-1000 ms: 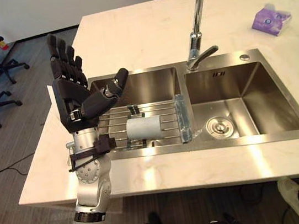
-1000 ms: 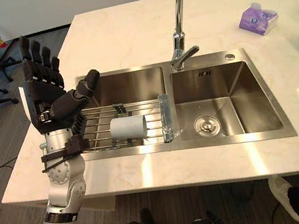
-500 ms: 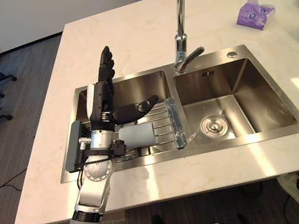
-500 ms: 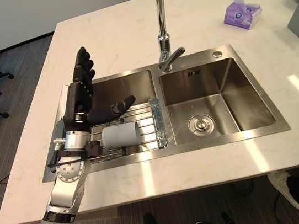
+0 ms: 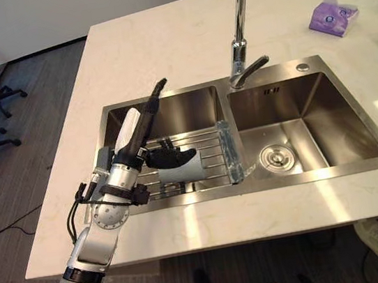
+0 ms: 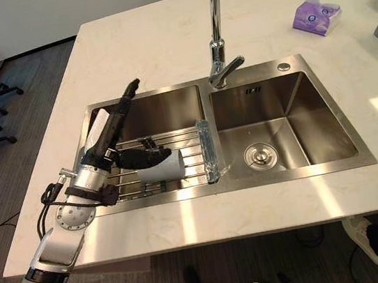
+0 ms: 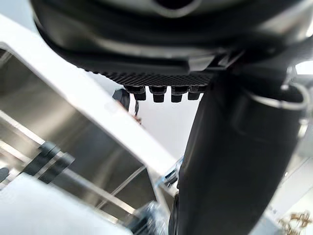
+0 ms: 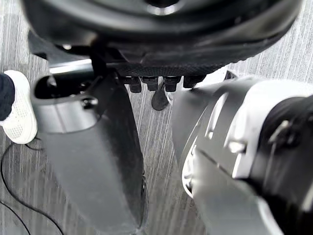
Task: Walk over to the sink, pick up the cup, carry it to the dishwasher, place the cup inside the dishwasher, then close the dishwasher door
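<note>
Marble counter (image 5: 162,54) surrounds a double sink (image 5: 320,169); we see the cup (image 5: 187,171) lying on its side on the rack (image 5: 207,142) in the left basin. Our left hand (image 5: 135,140) stands over it, fingers (image 5: 150,108) straight and pointing away. The cup is just right of them, under the thumb (image 5: 171,158), which hides part of it; contact we cannot tell. Our right hand (image 8: 161,29) hangs over the floor (image 8: 156,147), fingers (image 8: 154,84) foreshortened but seemingly straight, empty.

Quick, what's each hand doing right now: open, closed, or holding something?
Left hand: open, fingers straight, thumb reaching over the cup.
Right hand: open, holding nothing.
</note>
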Controlling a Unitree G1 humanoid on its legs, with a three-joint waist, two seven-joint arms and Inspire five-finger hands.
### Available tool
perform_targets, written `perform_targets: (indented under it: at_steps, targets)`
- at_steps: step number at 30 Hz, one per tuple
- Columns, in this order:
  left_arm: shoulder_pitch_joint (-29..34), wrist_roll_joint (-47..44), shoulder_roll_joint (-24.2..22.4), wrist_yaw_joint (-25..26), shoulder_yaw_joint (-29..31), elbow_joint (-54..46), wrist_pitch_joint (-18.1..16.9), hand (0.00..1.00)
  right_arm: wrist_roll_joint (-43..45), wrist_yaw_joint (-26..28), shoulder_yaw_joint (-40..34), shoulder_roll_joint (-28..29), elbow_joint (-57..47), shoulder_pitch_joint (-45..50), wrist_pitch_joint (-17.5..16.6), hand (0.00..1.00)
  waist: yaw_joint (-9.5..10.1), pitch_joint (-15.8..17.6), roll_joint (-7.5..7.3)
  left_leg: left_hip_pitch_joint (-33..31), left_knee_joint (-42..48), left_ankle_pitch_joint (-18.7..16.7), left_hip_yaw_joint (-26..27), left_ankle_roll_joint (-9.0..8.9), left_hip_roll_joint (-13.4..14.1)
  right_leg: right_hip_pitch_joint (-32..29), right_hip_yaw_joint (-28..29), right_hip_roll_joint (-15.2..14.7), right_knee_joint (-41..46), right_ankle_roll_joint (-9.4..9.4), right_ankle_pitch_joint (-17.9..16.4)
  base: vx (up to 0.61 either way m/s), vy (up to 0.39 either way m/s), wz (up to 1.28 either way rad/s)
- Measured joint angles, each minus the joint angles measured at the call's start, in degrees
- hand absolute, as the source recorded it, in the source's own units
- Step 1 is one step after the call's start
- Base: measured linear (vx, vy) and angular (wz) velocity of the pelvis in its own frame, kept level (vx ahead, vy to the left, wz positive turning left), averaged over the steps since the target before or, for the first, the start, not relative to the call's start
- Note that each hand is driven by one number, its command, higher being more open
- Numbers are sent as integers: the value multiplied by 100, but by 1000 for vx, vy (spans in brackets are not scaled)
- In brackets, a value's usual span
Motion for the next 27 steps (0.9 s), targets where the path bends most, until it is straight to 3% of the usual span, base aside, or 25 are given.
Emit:
perform_targets:
  at_steps: [9,27]
  targets:
    - [-8,15,369,-1041,-487,309,274,100,43,-121,595,-53,-158,52,20,100,-31,-8,-6,22,-1,11,-10,11,25,30,-31,19,-4,-9,15,-3,-1,0]
    - [-203,52,681,-1216,-521,1001,377,100,47,-132,1123,-36,-390,104,-237,100,-86,-3,-30,56,-13,10,-48,-17,52,163,-182,75,-216,-12,70,-6,-7,0]
